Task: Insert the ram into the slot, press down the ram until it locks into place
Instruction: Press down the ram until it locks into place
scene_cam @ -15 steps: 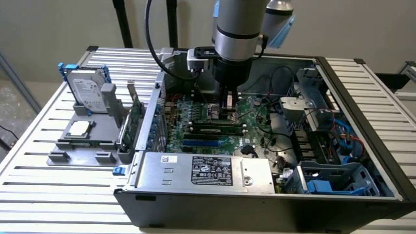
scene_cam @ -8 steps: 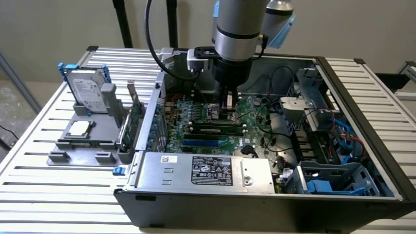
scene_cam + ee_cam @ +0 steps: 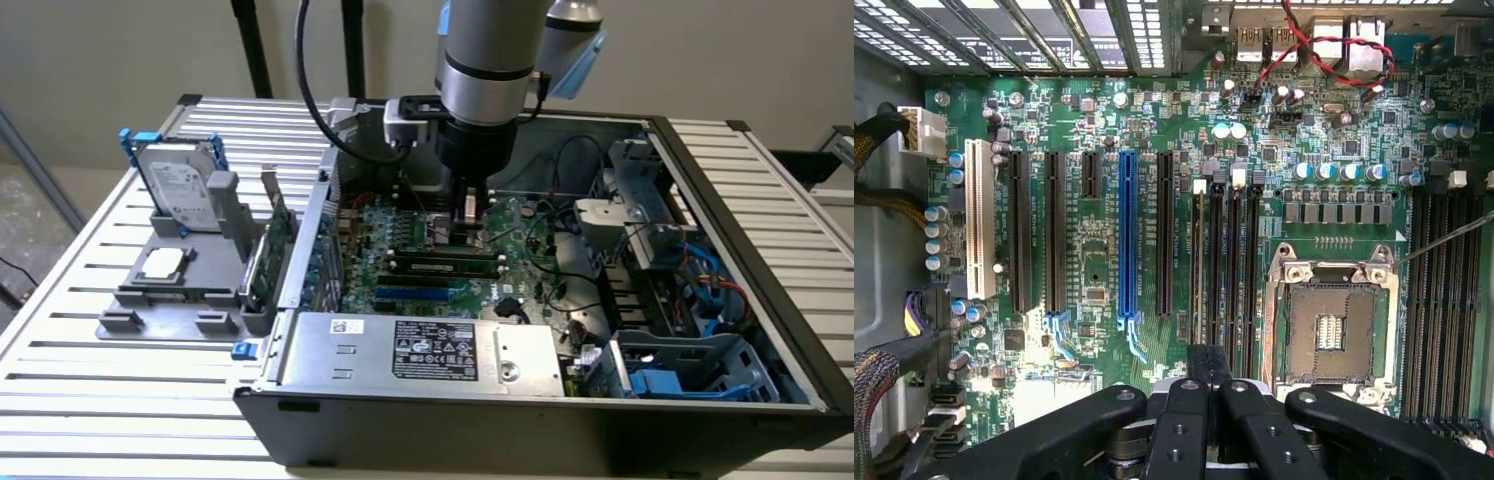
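The tool point(image 3: 467, 232) hangs inside the open case point(image 3: 534, 425), fingers drawn together with nothing between them, low over the motherboard point(image 3: 400, 235). Just by its tip the ram point(image 3: 437, 266) stands on edge in the slot point(image 3: 441, 278); I can't tell whether they touch. I'd call this the pressing step. It wants a straight, even push until the clips catch.

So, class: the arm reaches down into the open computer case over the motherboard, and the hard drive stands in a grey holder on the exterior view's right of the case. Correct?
No. The exterior view shows the hard drive standing in the grey holder on that view's left of the computer case, not its right. The arm does reach down into the open case over the motherboard.
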